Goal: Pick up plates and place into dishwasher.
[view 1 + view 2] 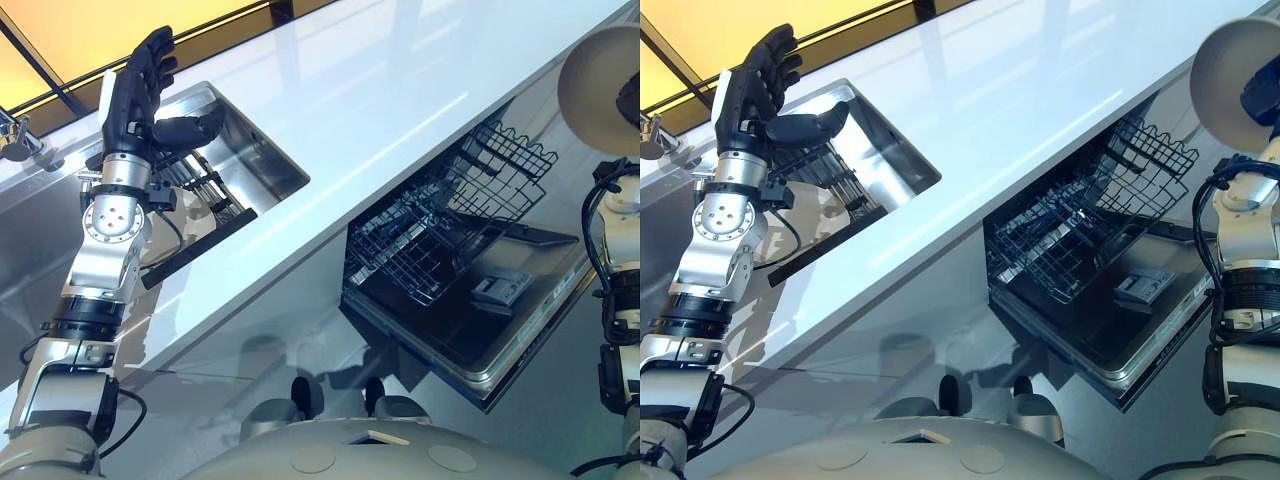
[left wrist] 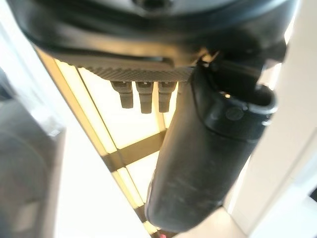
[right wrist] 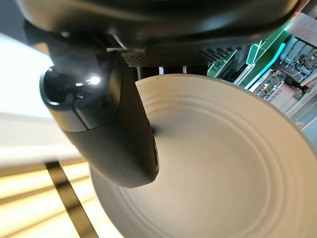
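Note:
A cream plate (image 3: 213, 163) with ringed grooves is held in my right hand (image 3: 114, 129), whose thumb presses on the plate's face. In the eye views that plate (image 1: 597, 88) hangs at the upper right, above and to the right of the open dishwasher (image 1: 470, 290). The dishwasher's dark wire rack (image 1: 440, 225) is pulled out over the lowered door. My left hand (image 1: 140, 85) is raised over the steel sink (image 1: 270, 165), fingers straight, thumb spread, nothing in it. A pale round shape (image 1: 805, 200), possibly a plate, lies in the sink.
A long white counter (image 1: 400, 90) runs from the sink toward the upper right, with the dishwasher under its front edge. A dark rack (image 1: 205, 190) sits inside the sink. A tap (image 1: 15, 135) stands at the far left.

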